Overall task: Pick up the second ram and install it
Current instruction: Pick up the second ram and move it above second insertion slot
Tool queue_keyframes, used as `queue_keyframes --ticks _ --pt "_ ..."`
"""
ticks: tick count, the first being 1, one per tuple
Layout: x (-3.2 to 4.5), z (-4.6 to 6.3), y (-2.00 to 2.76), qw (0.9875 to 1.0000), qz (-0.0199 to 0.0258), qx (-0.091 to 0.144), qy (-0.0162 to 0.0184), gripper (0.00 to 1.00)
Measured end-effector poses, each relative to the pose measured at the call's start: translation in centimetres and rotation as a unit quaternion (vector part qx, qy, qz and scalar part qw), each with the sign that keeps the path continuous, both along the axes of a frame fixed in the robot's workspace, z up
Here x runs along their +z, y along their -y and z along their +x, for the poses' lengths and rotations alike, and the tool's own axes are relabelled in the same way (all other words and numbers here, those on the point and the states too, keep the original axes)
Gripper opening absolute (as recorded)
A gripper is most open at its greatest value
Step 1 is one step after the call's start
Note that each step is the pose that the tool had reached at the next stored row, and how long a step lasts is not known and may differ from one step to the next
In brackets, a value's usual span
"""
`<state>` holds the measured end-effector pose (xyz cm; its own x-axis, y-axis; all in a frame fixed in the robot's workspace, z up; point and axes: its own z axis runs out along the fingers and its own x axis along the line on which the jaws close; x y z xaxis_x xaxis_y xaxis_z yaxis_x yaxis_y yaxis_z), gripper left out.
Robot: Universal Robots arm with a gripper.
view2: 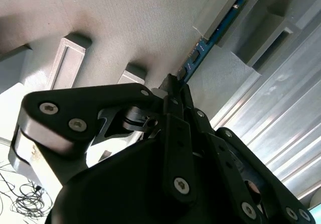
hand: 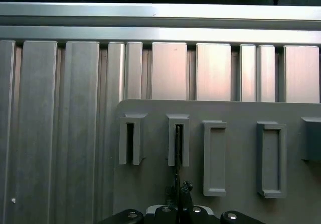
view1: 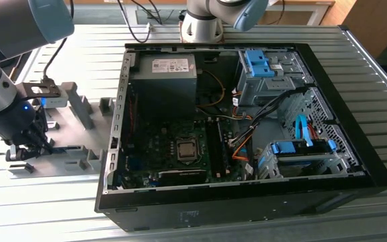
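Note:
The second ram (view2: 208,43) is a thin blue-green stick standing on edge in a slotted grey fixture block (view2: 235,13). My gripper (view2: 173,86) has its dark fingers closed onto the near end of the stick. In the first wrist view the ram (hand: 177,148) appears edge-on as a dark line running from a block slot to the gripper (hand: 178,196). In the exterior view the gripper (view1: 28,148) is low over the grey fixture plate (view1: 69,151), on the exterior view's left of the open computer case (view1: 247,206).
The case lies open with the motherboard (view1: 173,151), long black memory slots (view1: 215,146), power supply (view1: 163,75), cables and blue drive cages (view1: 301,148). Several upright grey blocks (view1: 79,103) stand on the fixture plate. The ribbed aluminium table (view1: 368,70) surrounds everything.

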<state>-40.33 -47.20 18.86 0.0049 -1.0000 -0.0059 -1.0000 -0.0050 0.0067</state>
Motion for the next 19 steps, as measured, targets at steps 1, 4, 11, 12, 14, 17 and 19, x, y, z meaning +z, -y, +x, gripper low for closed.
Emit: queue_keyframes --ticks 1,4,11,12,14,17,19 --pt "0.0 0.0 0.0 1.0 0.0 0.0 0.0 0.14" --pt "0.0 0.0 0.0 1.0 0.0 0.0 0.0 0.14" --pt "0.86 0.0 0.0 1.0 0.0 0.0 0.0 0.14" --pt "1.02 0.0 0.0 1.0 0.0 0.0 0.0 0.14" --pt "1.3 0.0 0.0 1.0 0.0 0.0 0.0 0.14" --pt "1.39 0.0 0.0 1.0 0.0001 0.0 0.0001 0.14" --pt "1.41 0.0 0.0 1.0 0.0 0.0 0.0 0.14"
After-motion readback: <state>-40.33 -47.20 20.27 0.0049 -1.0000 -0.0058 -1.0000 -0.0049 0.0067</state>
